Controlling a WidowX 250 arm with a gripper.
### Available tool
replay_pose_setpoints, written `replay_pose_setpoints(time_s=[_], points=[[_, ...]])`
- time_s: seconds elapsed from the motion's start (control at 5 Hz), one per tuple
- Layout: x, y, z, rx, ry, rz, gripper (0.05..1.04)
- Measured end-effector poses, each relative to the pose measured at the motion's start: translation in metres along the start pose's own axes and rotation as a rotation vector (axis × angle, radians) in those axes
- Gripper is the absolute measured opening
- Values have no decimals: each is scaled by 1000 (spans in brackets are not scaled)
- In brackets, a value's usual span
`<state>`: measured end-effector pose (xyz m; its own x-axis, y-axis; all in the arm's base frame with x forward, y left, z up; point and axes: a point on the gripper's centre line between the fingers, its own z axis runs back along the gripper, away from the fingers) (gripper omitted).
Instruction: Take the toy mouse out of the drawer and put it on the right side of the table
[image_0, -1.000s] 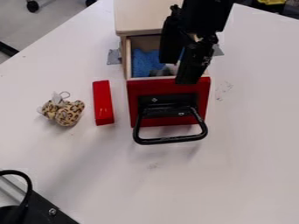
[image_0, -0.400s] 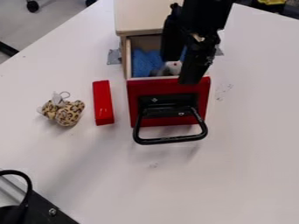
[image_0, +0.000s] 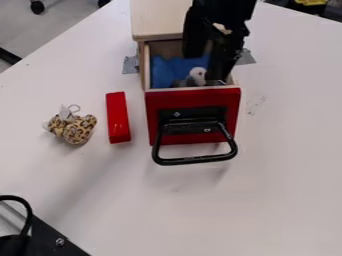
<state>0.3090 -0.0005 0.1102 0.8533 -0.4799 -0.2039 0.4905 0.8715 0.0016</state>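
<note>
Mouse (image_0: 198, 75) — just beside the pincer (image_0: 206, 67)

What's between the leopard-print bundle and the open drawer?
A red block lies between the leopard-print bundle and the drawer, touching neither, with bare white tabletop on both sides of it, in the camera view.
</note>
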Motion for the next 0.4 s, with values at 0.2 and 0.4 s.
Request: replay_pose_setpoints(time_s=[0.2, 0.4], points=[[3, 11, -2, 7, 5, 23, 997], [2, 15, -4, 5, 11, 31, 997]])
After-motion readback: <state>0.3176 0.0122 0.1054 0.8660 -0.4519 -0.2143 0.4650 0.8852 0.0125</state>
